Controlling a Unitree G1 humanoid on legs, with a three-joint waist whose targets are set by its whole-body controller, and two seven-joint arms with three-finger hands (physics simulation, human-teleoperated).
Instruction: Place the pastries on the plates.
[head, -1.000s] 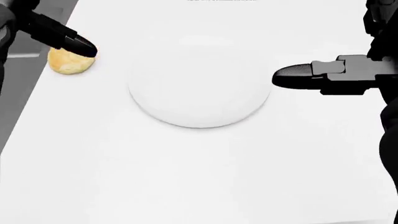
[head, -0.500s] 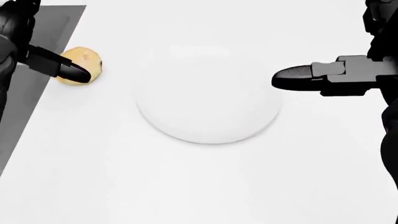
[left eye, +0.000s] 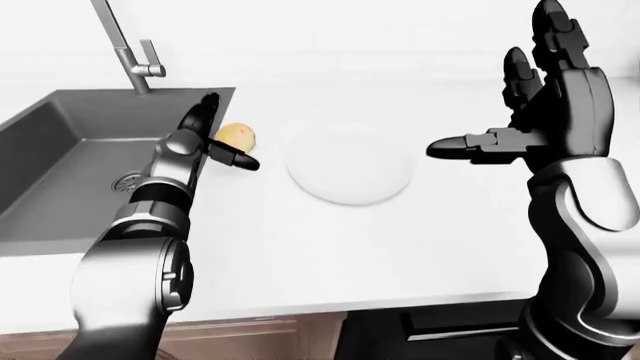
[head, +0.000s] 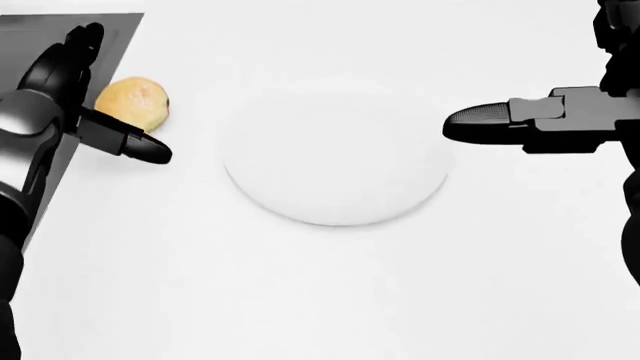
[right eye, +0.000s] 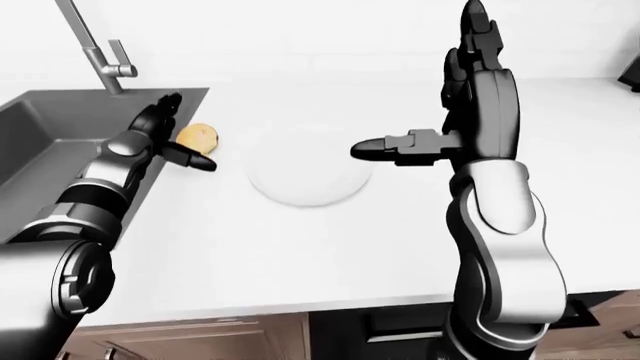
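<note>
Pastry (head: 133, 103) not yet on plate (head: 335, 154), lying beside sink (left eye: 60, 165). Left hand (head: 85, 101) spread beside it, gripping nothing. Right hand (left eye: 545, 97) spread, empty.

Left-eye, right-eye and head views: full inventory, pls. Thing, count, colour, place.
Round golden-yellow pastry: 1, golden yellow, on the counter by the sink's right edge, left of the plate.
Round white plate: 1, white, bare, middle of the counter in the head view.
White countertop: 1, white, spans all views.
Grey recessed sink: 1, grey, left side of the eye views.
Metal faucet: 1, silver-grey, above the sink at top left.
Wooden cabinet fronts: brown, under the counter edge; count unclear.
Dark object: 1, black, right edge of the right-eye view; cannot identify.
Left hand: 1, black, open, fingers about the pastry, not closed on it.
Right hand: 1, black, open, raised right of the plate, holding nothing.
</note>
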